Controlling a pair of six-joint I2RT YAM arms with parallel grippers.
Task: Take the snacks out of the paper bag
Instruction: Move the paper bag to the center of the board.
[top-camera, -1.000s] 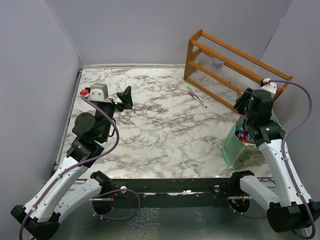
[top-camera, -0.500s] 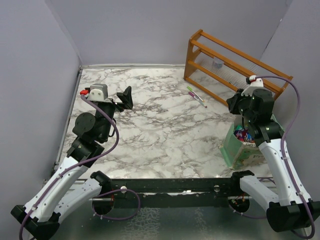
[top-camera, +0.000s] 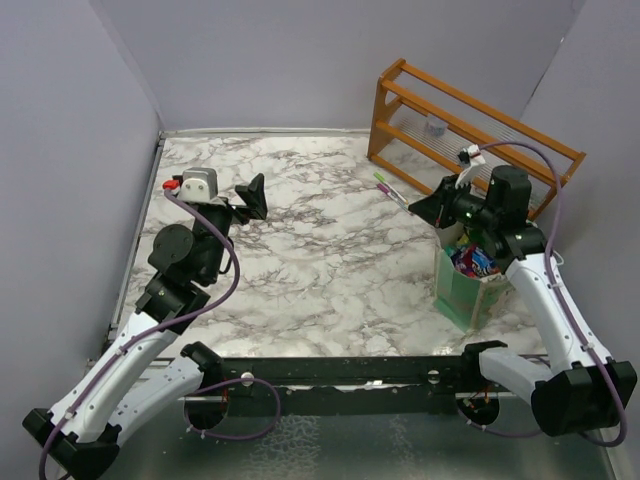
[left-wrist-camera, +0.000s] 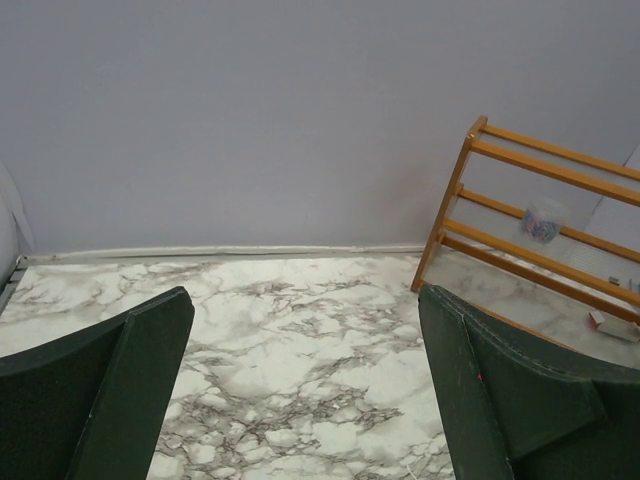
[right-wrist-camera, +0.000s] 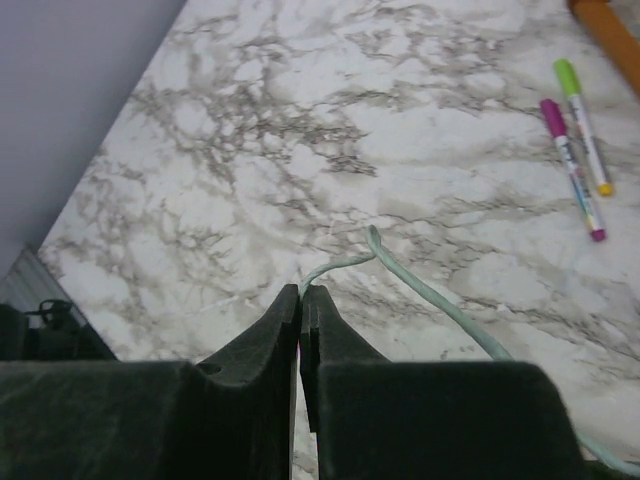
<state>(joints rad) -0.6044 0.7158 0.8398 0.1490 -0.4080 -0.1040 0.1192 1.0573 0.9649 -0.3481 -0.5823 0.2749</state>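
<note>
The pale mint paper bag stands at the right of the table. Colourful shiny snacks show in its open top. My right gripper is just left of the bag's top, shut on the bag's thin pale cord handle. In the right wrist view the gripper has the jaws pressed together and the cord handle runs out from the tips to the right. My left gripper is open and empty at the far left, raised above the table; it also shows in the left wrist view.
A wooden rack stands at the back right, also in the left wrist view. Two marker pens lie in front of the rack, seen in the right wrist view. Grey walls enclose the marble table.
My right gripper has moved left, away from above the bag, holding the cord handle. The bag has shifted left with it. The left arm has barely moved.
</note>
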